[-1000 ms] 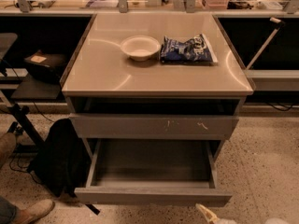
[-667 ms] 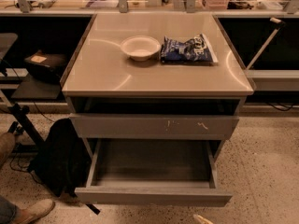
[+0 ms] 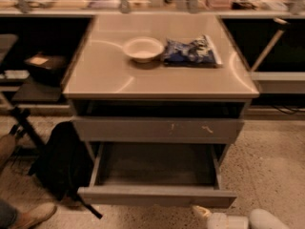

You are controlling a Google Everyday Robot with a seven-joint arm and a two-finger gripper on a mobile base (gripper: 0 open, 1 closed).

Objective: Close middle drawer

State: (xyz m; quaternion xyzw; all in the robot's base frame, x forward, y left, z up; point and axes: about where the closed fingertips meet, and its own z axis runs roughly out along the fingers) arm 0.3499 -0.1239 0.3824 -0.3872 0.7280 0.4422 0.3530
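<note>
The middle drawer (image 3: pixel 157 196) is pulled out at the bottom of the cabinet. It has a plain grey front, and its empty grey box interior (image 3: pixel 157 165) shows. Above it sits the closed grey drawer front with pale scratch marks (image 3: pixel 157 129). My gripper (image 3: pixel 224 218) shows as pale parts at the bottom edge of the camera view. It is just in front of the open drawer's right end and touching it.
A white bowl (image 3: pixel 143 48) and a blue snack bag (image 3: pixel 190 51) lie on the cabinet top (image 3: pixel 105 75). A black backpack (image 3: pixel 62 161) leans on the floor left of the drawer. A person's shoe (image 3: pixel 33 216) is at the bottom left. Dark shelving flanks both sides.
More of the gripper shows at the bottom edge now than a moment ago. The drawer stands slightly less far out than before.
</note>
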